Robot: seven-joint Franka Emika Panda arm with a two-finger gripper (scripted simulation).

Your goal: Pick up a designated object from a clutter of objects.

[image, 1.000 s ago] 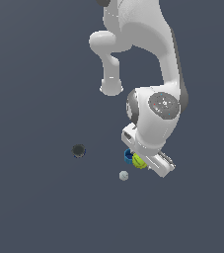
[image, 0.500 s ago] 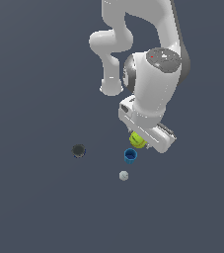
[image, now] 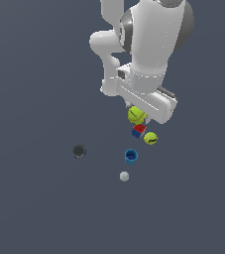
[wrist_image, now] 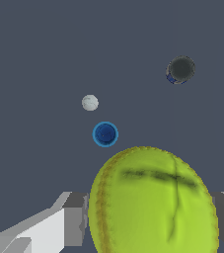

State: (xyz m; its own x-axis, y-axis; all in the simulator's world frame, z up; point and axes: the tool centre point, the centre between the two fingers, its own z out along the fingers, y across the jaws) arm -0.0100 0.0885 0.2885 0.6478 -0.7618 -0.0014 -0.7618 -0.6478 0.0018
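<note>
My gripper (image: 137, 117) is shut on the larger yellow-green ball (image: 136, 114) and holds it in the air above the clutter. In the wrist view this ball (wrist_image: 153, 202) fills the space between the grey fingers (wrist_image: 74, 217); it shows seam lines and stitching. Just below it in the exterior view lie the red-and-blue cube (image: 139, 131) and the smaller yellow-green ball with a dark streak (image: 150, 138). The blue cup (image: 131, 156) stands upright below them; it also shows in the wrist view (wrist_image: 105, 134).
A tiny grey-white ball (image: 124, 176) lies near the cup and shows in the wrist view (wrist_image: 90, 103) too. A dark round object (image: 79, 151) sits apart at the exterior view's left, and in the wrist view (wrist_image: 181, 69). The floor is plain dark grey.
The arm has risen with the yellow-green ball in its gripper, lifting it off the floor. The cube and the smaller ball now show beneath it.
</note>
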